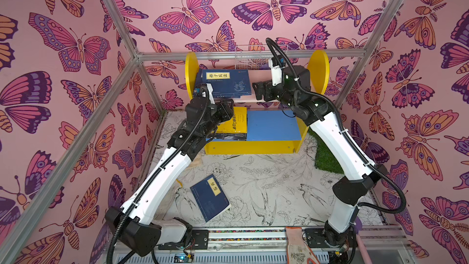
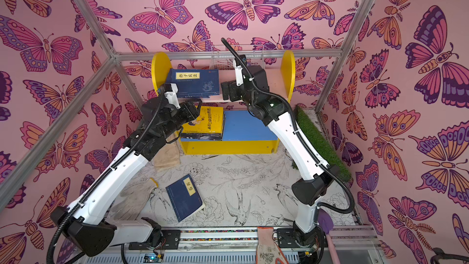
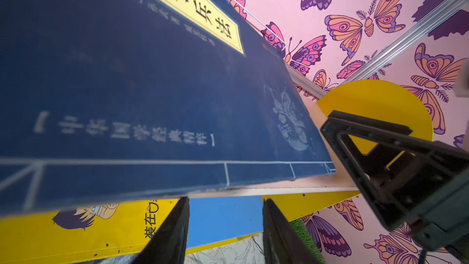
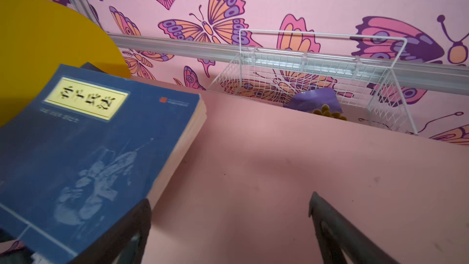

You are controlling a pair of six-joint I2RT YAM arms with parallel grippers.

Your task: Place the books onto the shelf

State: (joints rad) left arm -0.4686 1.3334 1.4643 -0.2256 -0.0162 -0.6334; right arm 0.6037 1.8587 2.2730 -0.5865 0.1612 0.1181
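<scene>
The shelf (image 1: 318, 72) stands at the back of the counter (image 1: 274, 184), upper middle of both top views, with a pale pink upper board (image 4: 279, 173) and a blue lower board (image 1: 272, 125) between yellow round-topped panels. A stack of navy books (image 1: 224, 83) lies flat on the left part of the pink board, the top one showing a yellow title label. Under it, on the left part of the blue board, a yellow cartoon book (image 1: 234, 120) lies on darker books. One more navy book (image 1: 209, 199) lies alone on the counter, lower left of centre, askew to the shelf.

The left pincer (image 3: 225, 199) hovers at the shelf's left front, over the yellow book and before the pink board's front edge. Its fingers stand apart with nothing between them, the blue board showing through the gap. The right pincer (image 4: 229, 196) hangs over the bare middle of the pink board, just right of the navy stack, spread wide and empty. One finger (image 4: 121, 234) overlaps the stack's near corner in the right wrist view, and contact cannot be told.

A white wire basket (image 4: 304, 72) sits behind the pink board. A beige glove (image 2: 167, 156) lies by the shelf's lower left corner.
</scene>
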